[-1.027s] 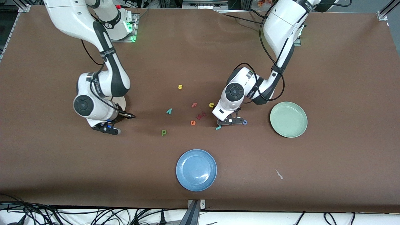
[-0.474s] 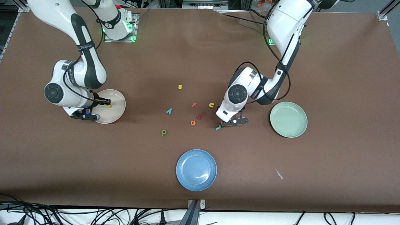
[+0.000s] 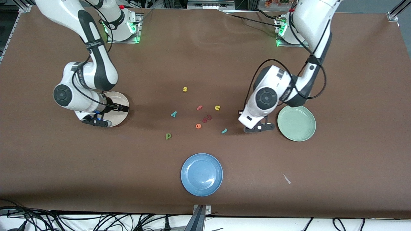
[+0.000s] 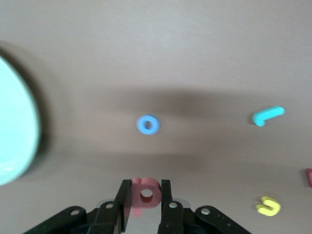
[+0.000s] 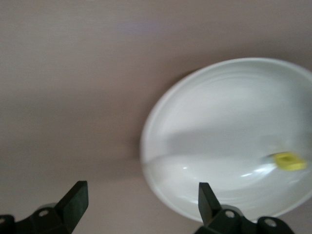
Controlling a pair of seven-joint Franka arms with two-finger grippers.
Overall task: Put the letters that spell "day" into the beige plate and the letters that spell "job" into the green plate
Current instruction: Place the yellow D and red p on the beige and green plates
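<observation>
My left gripper (image 4: 145, 195) is shut on the red-pink "b" (image 4: 146, 191); it hangs just beside the green plate (image 3: 297, 123), shown as the left gripper (image 3: 259, 127) in the front view. Below it on the table lies the blue "o" (image 4: 147, 125); the teal "j" (image 3: 224, 130) lies close by. My right gripper (image 5: 141, 202) is open and empty at the rim of the beige plate (image 3: 123, 117), where the yellow "a" (image 5: 290, 161) lies. The teal "y" (image 3: 174, 114) and dark green "d" (image 3: 168, 136) lie mid-table.
Spare letters lie mid-table: yellow "s" (image 3: 185, 89), pink "f" (image 3: 199, 107), yellow "u" (image 3: 217, 108), orange "e" (image 3: 198, 126) and small red pieces (image 3: 207, 118). A blue plate (image 3: 201, 174) sits nearer the camera. A small scrap (image 3: 286, 179) lies toward the left arm's end.
The right gripper swung over to the beige plate, opened and let the yellow "a" drop into it. The left gripper carried the "b" from the letter cluster toward the green plate.
</observation>
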